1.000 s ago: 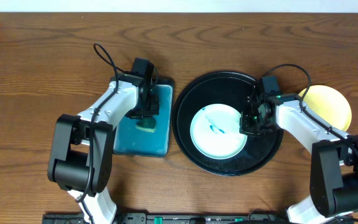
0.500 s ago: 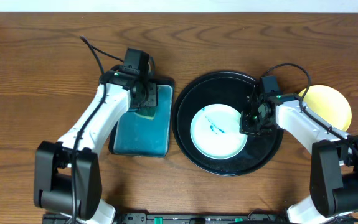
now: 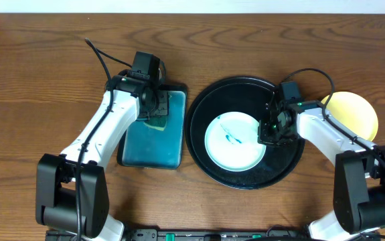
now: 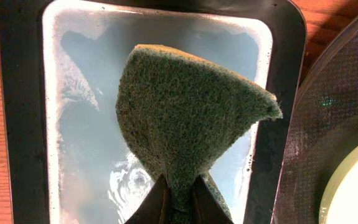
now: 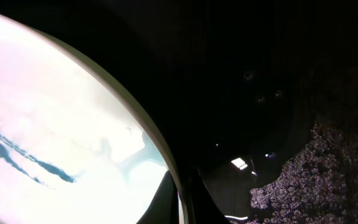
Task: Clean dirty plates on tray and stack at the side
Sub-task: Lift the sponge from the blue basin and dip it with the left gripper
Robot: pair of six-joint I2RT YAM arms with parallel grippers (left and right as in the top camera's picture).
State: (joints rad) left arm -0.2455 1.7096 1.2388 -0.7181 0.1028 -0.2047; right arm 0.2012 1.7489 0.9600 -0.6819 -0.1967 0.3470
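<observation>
A pale mint-white plate (image 3: 235, 142) lies in the middle of the round black tray (image 3: 246, 86), with thin teal scribbles across its left half. The right pincer (image 3: 270, 132) is pressed together on that plate's right rim; the wrist view shows the edge caught between its fingers. A yellow plate (image 3: 358, 110) sits on the tabletop (image 3: 45, 67) just right of the tray, partly under the right arm.

Since a second ago the left arm has lifted up over the teal basin (image 3: 148, 150), left of the tray. The plate and right arm have not moved.

The left pincer (image 4: 179, 190) pinches a green sponge (image 4: 191, 106), which fans out over the basin's wet floor. Whether it touches the floor I cannot tell.
</observation>
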